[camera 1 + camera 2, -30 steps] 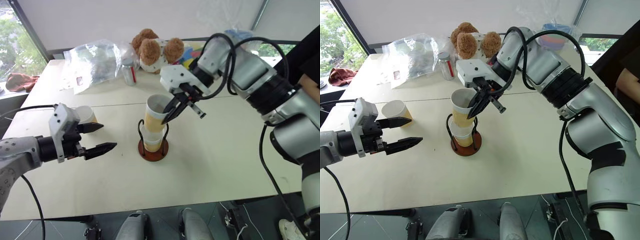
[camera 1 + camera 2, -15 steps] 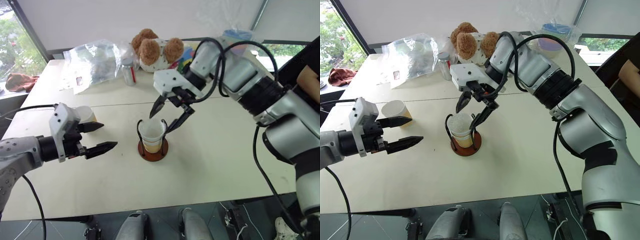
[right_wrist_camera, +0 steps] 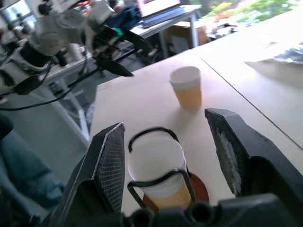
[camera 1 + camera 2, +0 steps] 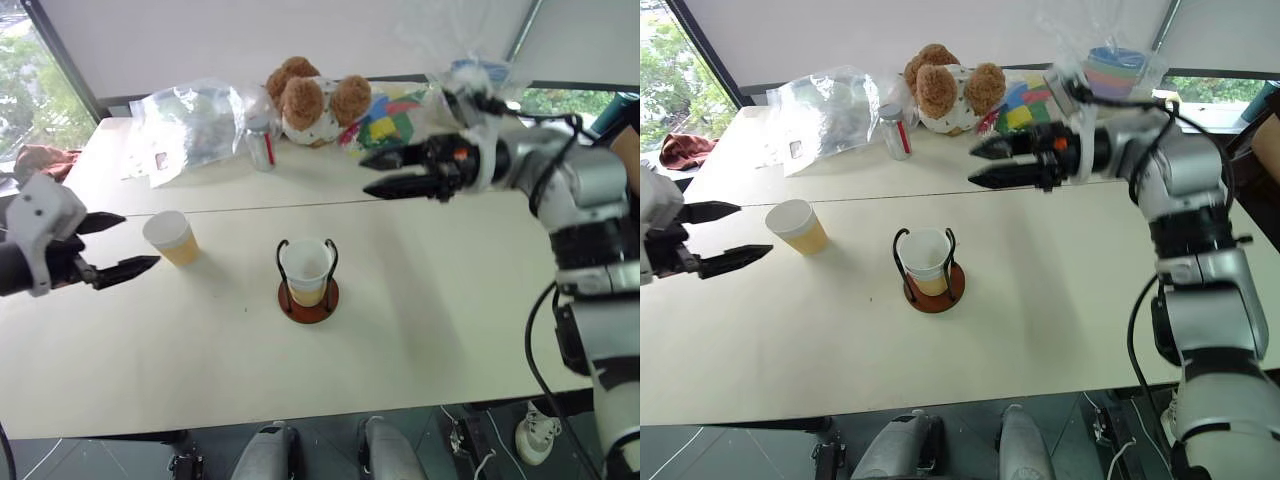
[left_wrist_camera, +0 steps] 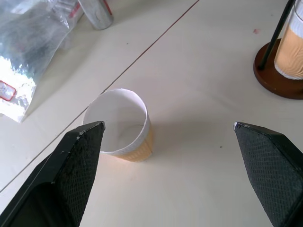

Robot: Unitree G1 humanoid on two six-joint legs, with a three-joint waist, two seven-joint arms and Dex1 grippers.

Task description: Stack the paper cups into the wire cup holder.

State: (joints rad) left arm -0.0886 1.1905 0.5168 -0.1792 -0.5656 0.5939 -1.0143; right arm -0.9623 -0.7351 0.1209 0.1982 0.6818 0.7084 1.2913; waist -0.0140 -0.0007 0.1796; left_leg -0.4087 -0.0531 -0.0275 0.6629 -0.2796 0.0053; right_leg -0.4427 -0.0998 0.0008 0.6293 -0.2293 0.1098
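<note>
The wire cup holder [image 4: 322, 302], a dark red disc with two black wire loops, stands mid-table. Paper cups [image 4: 306, 268] sit nested inside it, white rim up. Another paper cup [image 4: 172, 238] stands upright on the table to the holder's left, also seen in the left wrist view [image 5: 125, 125]. My left gripper [image 4: 140, 240] hovers open left of that loose cup, holding nothing. My right gripper [image 4: 364, 174] is open and empty, raised behind and to the right of the holder, its fingers pointing left. The right wrist view has the holder [image 3: 158, 161] between its fingers.
Along the table's far edge lie a clear plastic bag [image 4: 195, 120], a small can [image 4: 260, 148], a teddy bear [image 4: 310, 100] and wrapped pastel bowls [image 4: 1110, 70]. A red cloth [image 4: 40, 160] lies at the far left. A person's arm [image 4: 1268, 140] is at the right edge.
My right gripper opened, letting the cup drop into the holder's stack, then pulled back up and to the right. My left gripper moved left, away from the loose cup.
</note>
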